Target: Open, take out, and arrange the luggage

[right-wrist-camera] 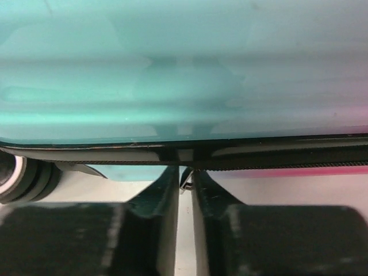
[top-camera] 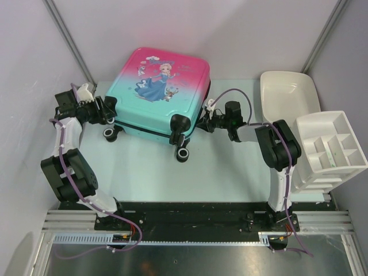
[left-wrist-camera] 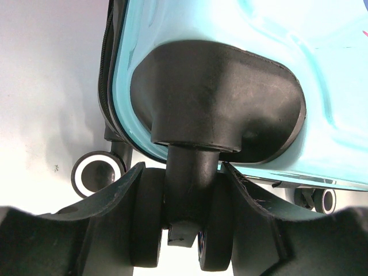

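Black fingers [left-wrist-camera: 123, 195] of the left hand [left-wrist-camera: 184, 169] are being pressed against both sides of a twin-wheel caster [left-wrist-camera: 150, 218], so that the caster is being gripped at the near-left corner of the luggage [top-camera: 161, 86]. A second wheel [left-wrist-camera: 95, 172] is being shown just beyond it in the left wrist view, resting on the counter [top-camera: 218, 172].

At the opposite side, the right hand [right-wrist-camera: 185, 172] is being held against the black zipper trim [right-wrist-camera: 276, 158]. Its fingers are being drawn nearly together, and a small tab, seemingly the zipper pull [right-wrist-camera: 185, 177], is being pinched between their tips.

The luggage is being kept flat and closed on the far middle of the counter, its princess print facing up, its pink end turned away from the arms and its teal, wheeled end turned toward them. It is being flanked by both arms, the left hand [top-camera: 106, 109] at its left corner and the right hand [top-camera: 208, 118] at its right side.

A white tub [top-camera: 287, 92] is being kept at the far right of the counter, apart from the luggage, with a white compartment organiser [top-camera: 330, 146] just beside it, nearer the arms.
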Action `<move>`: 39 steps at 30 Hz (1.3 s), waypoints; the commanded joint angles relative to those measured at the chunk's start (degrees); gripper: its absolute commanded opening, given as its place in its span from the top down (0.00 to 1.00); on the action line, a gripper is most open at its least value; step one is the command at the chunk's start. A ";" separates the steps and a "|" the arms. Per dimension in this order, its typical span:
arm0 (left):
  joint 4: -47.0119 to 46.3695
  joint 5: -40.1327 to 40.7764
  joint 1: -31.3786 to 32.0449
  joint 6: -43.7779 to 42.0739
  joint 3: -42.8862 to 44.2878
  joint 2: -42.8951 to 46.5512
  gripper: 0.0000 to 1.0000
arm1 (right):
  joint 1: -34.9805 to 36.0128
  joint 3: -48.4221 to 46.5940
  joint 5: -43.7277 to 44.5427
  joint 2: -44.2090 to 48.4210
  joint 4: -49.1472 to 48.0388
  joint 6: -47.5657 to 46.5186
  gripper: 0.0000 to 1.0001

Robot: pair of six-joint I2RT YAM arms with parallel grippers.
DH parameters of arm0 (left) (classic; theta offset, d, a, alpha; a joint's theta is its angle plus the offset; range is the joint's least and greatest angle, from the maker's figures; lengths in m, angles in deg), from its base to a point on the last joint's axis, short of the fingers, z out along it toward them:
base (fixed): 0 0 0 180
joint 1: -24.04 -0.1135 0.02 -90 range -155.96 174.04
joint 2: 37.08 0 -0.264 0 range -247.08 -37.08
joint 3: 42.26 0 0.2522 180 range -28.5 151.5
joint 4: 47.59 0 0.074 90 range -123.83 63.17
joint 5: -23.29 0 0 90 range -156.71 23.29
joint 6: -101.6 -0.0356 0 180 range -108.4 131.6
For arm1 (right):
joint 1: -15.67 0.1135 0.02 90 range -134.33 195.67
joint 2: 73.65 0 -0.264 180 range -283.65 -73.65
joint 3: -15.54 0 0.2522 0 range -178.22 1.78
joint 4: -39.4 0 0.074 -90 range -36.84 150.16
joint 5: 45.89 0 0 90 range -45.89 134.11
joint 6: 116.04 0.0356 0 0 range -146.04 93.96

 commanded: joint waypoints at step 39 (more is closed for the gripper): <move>-11.54 9.02 -0.33 13.21 -15.86 4.96 1.00 | 28.45 22.51 36.10 18.89 -16.65 31.36 1.00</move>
